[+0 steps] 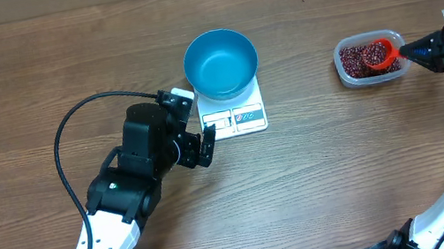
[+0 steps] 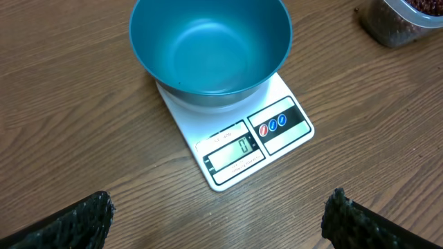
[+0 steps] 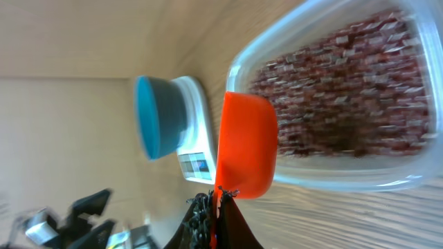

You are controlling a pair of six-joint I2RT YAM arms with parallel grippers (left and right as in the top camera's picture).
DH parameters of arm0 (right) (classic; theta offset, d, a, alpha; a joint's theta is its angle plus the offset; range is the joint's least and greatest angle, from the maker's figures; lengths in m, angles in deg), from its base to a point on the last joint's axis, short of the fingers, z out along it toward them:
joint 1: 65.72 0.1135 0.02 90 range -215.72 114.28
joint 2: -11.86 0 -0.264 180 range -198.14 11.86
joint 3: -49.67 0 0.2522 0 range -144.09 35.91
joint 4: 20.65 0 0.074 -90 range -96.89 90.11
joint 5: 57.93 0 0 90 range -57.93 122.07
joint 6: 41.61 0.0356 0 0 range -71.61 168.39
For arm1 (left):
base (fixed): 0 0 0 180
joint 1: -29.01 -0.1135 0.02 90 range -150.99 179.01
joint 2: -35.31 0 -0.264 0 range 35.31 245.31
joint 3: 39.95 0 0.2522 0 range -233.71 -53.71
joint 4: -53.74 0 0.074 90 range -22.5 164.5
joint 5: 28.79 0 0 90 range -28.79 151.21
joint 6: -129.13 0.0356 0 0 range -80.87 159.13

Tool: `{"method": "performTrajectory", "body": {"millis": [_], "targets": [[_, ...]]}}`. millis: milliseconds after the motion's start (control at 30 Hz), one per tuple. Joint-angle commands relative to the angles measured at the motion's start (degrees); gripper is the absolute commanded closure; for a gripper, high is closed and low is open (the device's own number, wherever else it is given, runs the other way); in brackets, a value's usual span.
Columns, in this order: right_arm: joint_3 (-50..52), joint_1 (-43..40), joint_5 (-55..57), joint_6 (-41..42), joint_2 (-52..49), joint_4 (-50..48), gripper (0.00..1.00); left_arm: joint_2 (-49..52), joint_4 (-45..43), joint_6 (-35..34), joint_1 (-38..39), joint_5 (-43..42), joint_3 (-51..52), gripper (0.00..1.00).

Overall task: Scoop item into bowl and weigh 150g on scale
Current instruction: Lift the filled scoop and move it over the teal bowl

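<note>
Left gripper has its two fingers spread wide and holds nothing. It is just to the left of the white scale, over the wooden table. Right gripper is pressed together on the handle of an orange-red scoop, at the right side of the table. The blue bowl stands upright on the back part of the scale and covers most of it. The display at the front reads zero. Well apart to the right stands a clear plastic tub. The cup of the scoop is above this tub and carries some of the dark red beans. The other beans lie in the tub.
</note>
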Motion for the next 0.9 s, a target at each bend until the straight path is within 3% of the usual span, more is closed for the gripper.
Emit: {"method": "performTrajectory", "body": {"millis": [0,333,700,867], "targets": [[0.3,0.5,-9.2,-6.7,-0.2,1.9,0.96,0.2,0.0,-0.6,-0.2,-0.4,0.3,0.00],[0.3,4.5,-20.7,-7.1,-0.2,3.6,0.96,0.2,0.0,-0.6,-0.2,-0.4,0.3,0.00],[0.3,17.4,-22.0,-6.4,-0.2,-0.1,0.96,0.2,0.0,-0.6,-0.2,-0.4,0.4,0.01],[0.3,24.7,-21.9,1.5,-0.2,-8.0,0.96,0.2,0.0,-0.6,-0.2,-0.4,0.3,0.00]]}}
